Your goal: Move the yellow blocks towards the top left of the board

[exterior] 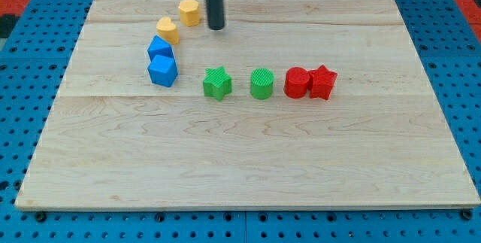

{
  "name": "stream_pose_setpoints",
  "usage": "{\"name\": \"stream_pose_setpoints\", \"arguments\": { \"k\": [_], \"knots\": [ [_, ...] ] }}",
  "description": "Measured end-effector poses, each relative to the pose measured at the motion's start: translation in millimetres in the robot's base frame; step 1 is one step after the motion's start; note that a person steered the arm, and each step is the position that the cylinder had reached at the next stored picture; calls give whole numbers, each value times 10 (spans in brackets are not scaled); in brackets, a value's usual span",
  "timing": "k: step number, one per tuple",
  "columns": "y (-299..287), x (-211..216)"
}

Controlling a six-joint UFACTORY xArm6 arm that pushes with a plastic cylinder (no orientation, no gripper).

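Observation:
Two yellow blocks lie near the view's top left of the wooden board [248, 153]: a yellow hexagon-like block [189, 11] and a yellow rounded block [167, 29] just below and left of it. My tip [216, 27] stands just right of the yellow hexagon-like block, a small gap apart from it. The rod rises out of the view's top.
Two blue blocks [159, 48] [163, 71] touch each other below the yellow ones. A green star block [217, 83] and a green cylinder [261, 83] sit mid-board. A red cylinder [297, 83] touches a red star block [323, 82]. Blue pegboard [30, 62] surrounds the board.

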State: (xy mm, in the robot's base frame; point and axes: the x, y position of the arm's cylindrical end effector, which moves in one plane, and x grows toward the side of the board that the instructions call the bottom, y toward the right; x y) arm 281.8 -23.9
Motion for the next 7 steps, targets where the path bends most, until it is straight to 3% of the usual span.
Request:
{"name": "stream_pose_setpoints", "arguments": {
  "k": [5, 7],
  "knots": [
    [-578, -302],
    [28, -302]
  ]
}}
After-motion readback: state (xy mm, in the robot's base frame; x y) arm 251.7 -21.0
